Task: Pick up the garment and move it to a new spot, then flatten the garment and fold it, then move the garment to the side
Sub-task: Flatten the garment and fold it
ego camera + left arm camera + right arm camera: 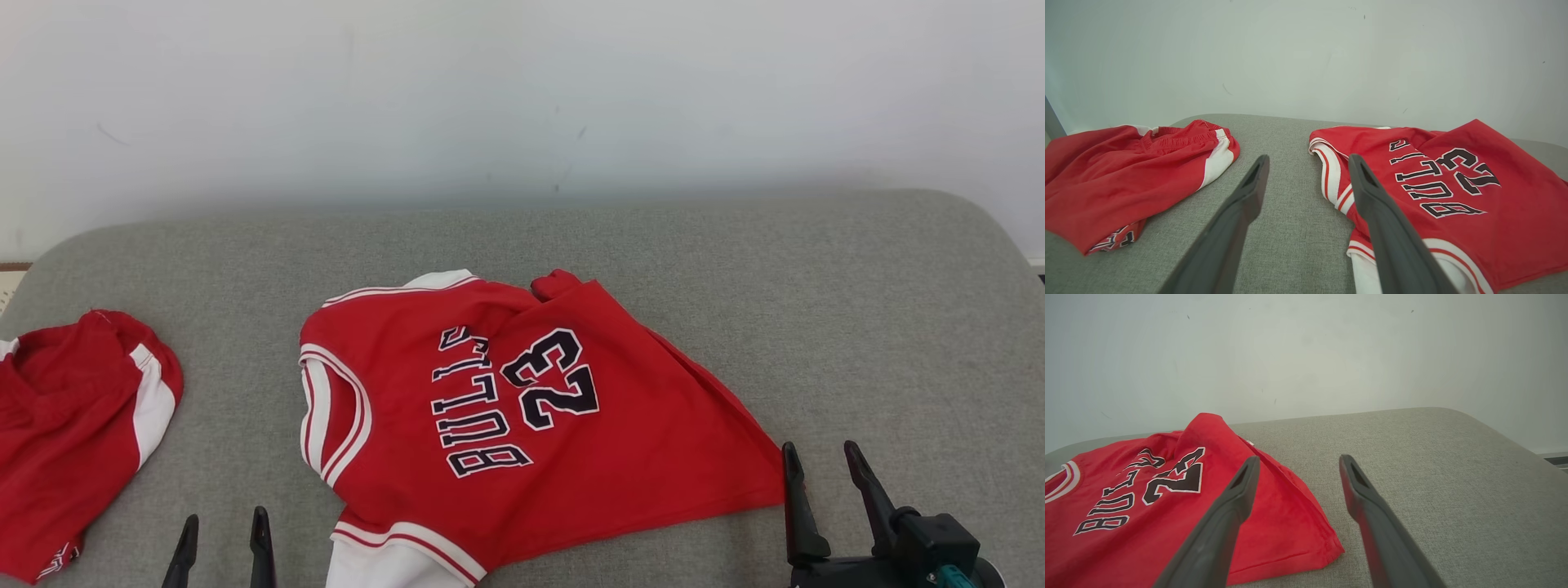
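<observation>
We see the jersey lying on the grey cloth-covered table, roughly in the middle of it and a little toward our near edge. It is red with white and red trim, and the black lettering "BULLS" and "23" faces up, turned sideways to us. Its neck opening points to our left and its hem to our right. It is not flat: the far part is folded over along a slanting crease beside the number, and a small bunch of cloth stands up at the far edge. A white-trimmed shoulder reaches toward the near edge of the table.

Our left pincer is just to the left of the jersey's near shoulder, above the bare table, with its two fingers spread apart and nothing between them. In the left wrist view one finger crosses in front of the jersey's armhole trim; we cannot tell whether it touches the cloth.

Our right pincer is just to the right of the jersey's hem corner, its jaws likewise wide and empty. Its inner finger stands right beside that corner, and we cannot tell whether they touch.

Well to the left of the jersey, apart from it, a pair of red shorts with a white side stripe lies crumpled at the table's left edge. Beyond the jersey a plain pale wall rises behind the table
</observation>
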### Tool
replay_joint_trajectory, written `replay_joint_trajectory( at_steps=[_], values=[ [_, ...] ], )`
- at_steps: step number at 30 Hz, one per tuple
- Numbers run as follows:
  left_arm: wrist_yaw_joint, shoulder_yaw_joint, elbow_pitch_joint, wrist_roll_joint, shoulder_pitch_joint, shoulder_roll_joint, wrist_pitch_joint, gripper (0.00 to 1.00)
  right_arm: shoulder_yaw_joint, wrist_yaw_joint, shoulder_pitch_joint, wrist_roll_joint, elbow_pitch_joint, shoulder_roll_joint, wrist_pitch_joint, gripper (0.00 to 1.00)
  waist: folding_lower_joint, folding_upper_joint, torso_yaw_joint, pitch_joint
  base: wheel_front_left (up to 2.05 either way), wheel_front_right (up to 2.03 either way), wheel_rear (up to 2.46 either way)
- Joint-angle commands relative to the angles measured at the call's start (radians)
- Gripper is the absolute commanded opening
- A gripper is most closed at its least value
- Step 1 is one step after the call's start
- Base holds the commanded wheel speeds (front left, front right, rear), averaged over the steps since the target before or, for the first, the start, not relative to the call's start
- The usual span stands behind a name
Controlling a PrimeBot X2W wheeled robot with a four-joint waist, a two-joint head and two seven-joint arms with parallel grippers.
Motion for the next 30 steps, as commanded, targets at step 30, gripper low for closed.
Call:
replay_joint_trajectory(
  at_steps=[30],
  values=[
    [-0.036, -0.001, 0.028, -0.007, 0.034, -0.01, -0.005, 1.0, 0.003, 0.0, -0.009, -0.005, 0.023, -0.009, -0.001, 1.0, -0.0001, -0.0001, -0.001, -0.004, 0.0, 0.0, 0.0]
  ],
)
